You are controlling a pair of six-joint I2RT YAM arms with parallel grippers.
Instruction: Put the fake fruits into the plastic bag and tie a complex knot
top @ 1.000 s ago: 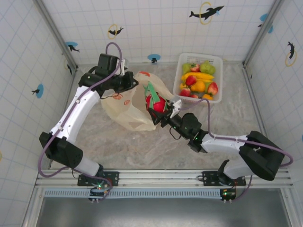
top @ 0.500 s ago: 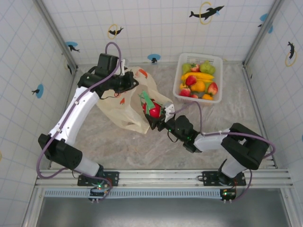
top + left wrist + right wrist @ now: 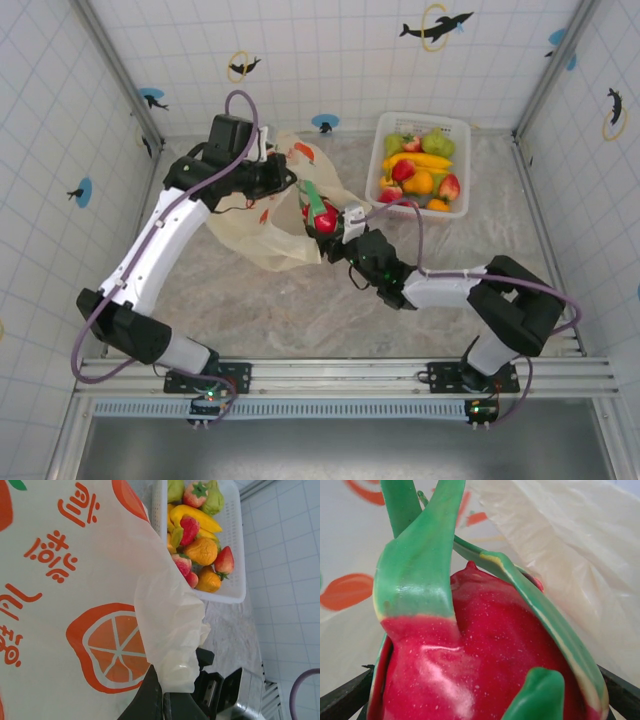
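Note:
The cream-yellow plastic bag (image 3: 258,236) with orange fruit prints lies at the left centre of the table. My left gripper (image 3: 284,178) is shut on its upper edge and holds that edge up. In the left wrist view a fold of the bag (image 3: 170,625) is pinched in the left gripper (image 3: 167,702). My right gripper (image 3: 328,228) is shut on a red fake fruit with green leaves (image 3: 320,215), held at the bag's mouth. In the right wrist view that fruit (image 3: 485,645) is right in front of the bag (image 3: 565,550). More fake fruits (image 3: 420,172) lie in the basket.
A white plastic basket (image 3: 463,126) stands at the back right, and its rim (image 3: 236,555) shows in the left wrist view with strawberries, a banana and pears (image 3: 200,550) inside. Tiled walls close in the table on three sides.
My right gripper has carried the red fruit down and to the left, toward the bag's mouth. The left gripper has kept its hold and shifted slightly.

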